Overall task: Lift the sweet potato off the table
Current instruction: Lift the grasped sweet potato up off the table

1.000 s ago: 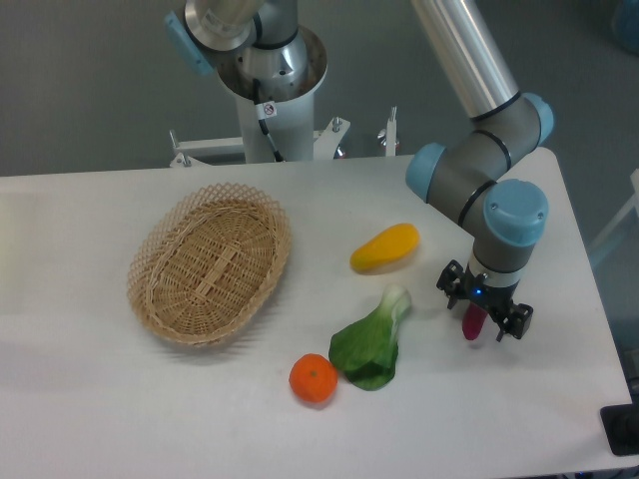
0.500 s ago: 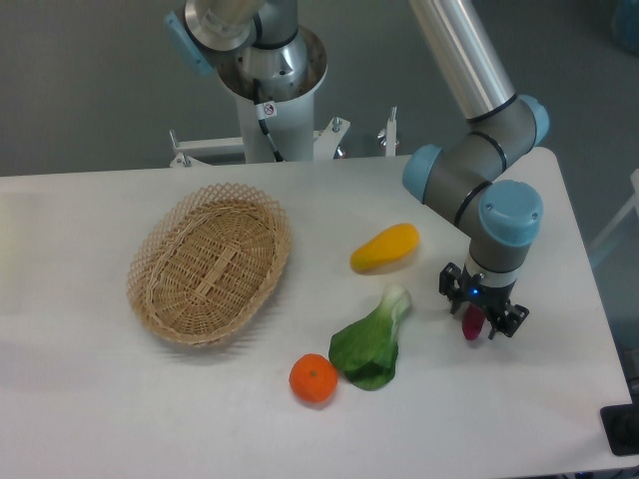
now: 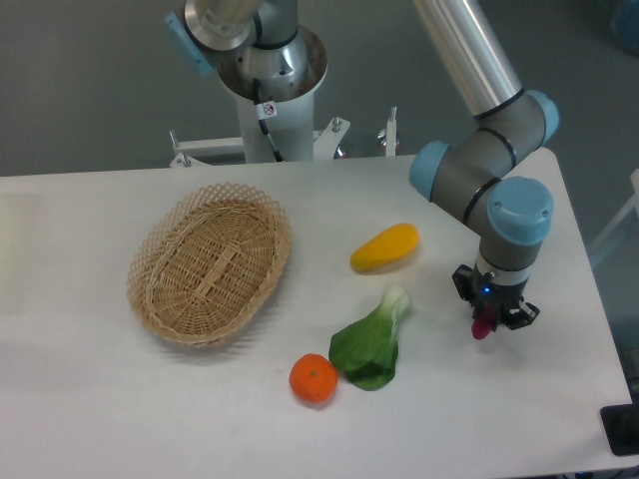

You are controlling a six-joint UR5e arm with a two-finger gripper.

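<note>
1. Magenta-purple and small, the sweet potato (image 3: pixel 483 326) shows only as a short stub between the fingers of the gripper (image 3: pixel 488 321), near the right side of the white table (image 3: pixel 90 399).
2. The gripper points straight down from the arm's blue-capped wrist, its fingers drawn in narrow and closed on the sweet potato's sides.
3. Whether the sweet potato touches the tabletop or hangs just above it cannot be told.
4. Left of the gripper lies a leafy green vegetable (image 3: pixel 371 344), apart from it, with an orange fruit (image 3: pixel 314 379) just beside its lower end.
5. A yellow oblong vegetable (image 3: pixel 385 247) lies farther back, and a wicker basket (image 3: pixel 210 261) sits well to the left.
</note>
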